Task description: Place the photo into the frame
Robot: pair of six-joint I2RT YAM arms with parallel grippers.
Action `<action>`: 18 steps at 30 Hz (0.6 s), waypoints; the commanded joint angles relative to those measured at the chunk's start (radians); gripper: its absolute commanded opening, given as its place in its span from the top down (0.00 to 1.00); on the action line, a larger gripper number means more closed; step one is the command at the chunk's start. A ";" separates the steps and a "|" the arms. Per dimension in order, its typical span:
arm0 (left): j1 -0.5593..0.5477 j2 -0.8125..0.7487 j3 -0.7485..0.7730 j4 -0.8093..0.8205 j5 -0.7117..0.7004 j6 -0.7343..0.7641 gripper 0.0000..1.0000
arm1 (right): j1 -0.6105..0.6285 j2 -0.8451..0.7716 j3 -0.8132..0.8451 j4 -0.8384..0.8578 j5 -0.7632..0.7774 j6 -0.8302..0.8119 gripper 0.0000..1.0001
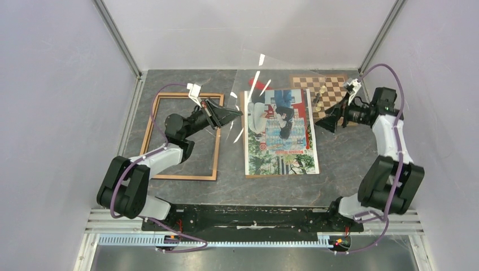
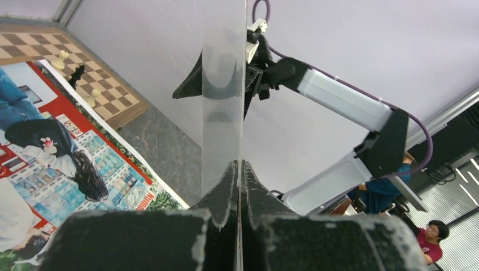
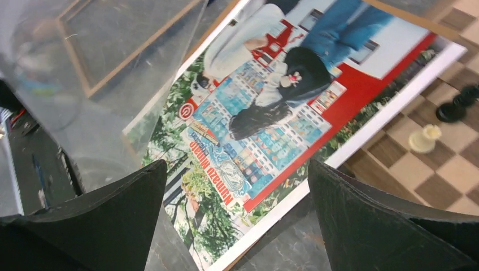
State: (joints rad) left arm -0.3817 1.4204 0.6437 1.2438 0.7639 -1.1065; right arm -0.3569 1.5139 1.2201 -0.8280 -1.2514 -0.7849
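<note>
The photo [image 1: 281, 132] lies face up in the middle of the table, also in the left wrist view [image 2: 51, 158] and the right wrist view [image 3: 282, 84]. The frame [image 1: 183, 176] lies flat at the left, light wood face up, with nothing inside it. My left gripper [image 1: 237, 114] is shut on the edge of a clear pane [image 1: 254, 70] and holds it up over the photo's left side; the fingers [image 2: 226, 192] pinch the pane [image 2: 223, 84]. My right gripper [image 1: 327, 121] is open and empty above the photo's right edge [image 3: 237, 166].
A wooden chessboard [image 1: 333, 84] with a few chess pieces [image 1: 320, 101] lies at the back right, touching the photo's far corner. A thin brown board edge [image 1: 244, 141] shows under the photo. Pale walls enclose the table on three sides.
</note>
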 commanded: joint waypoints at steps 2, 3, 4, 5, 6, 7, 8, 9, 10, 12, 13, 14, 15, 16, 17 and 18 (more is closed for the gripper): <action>0.007 -0.045 0.065 -0.033 0.007 0.049 0.98 | 0.028 -0.129 -0.071 0.525 0.134 0.481 0.02; 0.008 -0.047 0.074 -0.036 0.002 0.050 0.98 | 0.033 -0.127 -0.070 0.528 0.126 0.496 0.02; 0.010 -0.048 0.083 -0.035 0.000 0.050 0.98 | 0.041 -0.136 -0.087 0.561 0.131 0.518 0.02; 0.012 -0.051 0.092 -0.034 -0.005 0.048 0.98 | 0.049 -0.152 -0.124 0.618 0.141 0.559 0.02; 0.015 -0.053 0.101 -0.034 -0.010 0.047 0.98 | 0.053 -0.176 -0.166 0.689 0.144 0.610 0.02; 0.019 -0.056 0.109 -0.034 -0.017 0.045 0.98 | 0.056 -0.197 -0.221 0.785 0.144 0.685 0.02; 0.025 -0.057 0.117 -0.034 -0.023 0.041 0.98 | 0.060 -0.220 -0.269 0.883 0.145 0.763 0.02; 0.029 -0.057 0.126 -0.034 -0.031 0.039 0.98 | 0.060 -0.238 -0.301 0.948 0.146 0.830 0.02; 0.033 -0.057 0.133 -0.036 -0.035 0.037 0.98 | 0.062 -0.254 -0.340 1.034 0.139 0.906 0.02; 0.037 -0.057 0.146 -0.044 -0.041 0.037 0.98 | 0.063 -0.294 -0.422 1.242 0.127 1.084 0.02; 0.038 -0.057 0.154 -0.050 -0.043 0.039 0.98 | 0.064 -0.311 -0.456 1.337 0.116 1.162 0.02; 0.040 -0.058 0.161 -0.057 -0.048 0.042 0.98 | 0.065 -0.324 -0.492 1.441 0.104 1.250 0.02; 0.041 -0.057 0.168 -0.062 -0.052 0.044 0.98 | 0.067 -0.333 -0.523 1.534 0.101 1.329 0.02; 0.041 -0.055 0.179 -0.066 -0.055 0.043 0.98 | 0.067 -0.346 -0.542 1.572 0.104 1.365 0.02; 0.041 -0.054 0.188 -0.069 -0.059 0.045 0.98 | 0.067 -0.359 -0.556 1.569 0.111 1.368 0.02; 0.040 -0.052 0.198 -0.071 -0.061 0.044 0.98 | 0.067 -0.374 -0.565 1.544 0.118 1.349 0.02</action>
State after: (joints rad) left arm -0.3450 1.3941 0.7757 1.1568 0.7406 -1.0981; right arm -0.2962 1.2037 0.6933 0.4240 -1.1259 0.3351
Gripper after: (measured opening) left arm 0.033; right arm 0.979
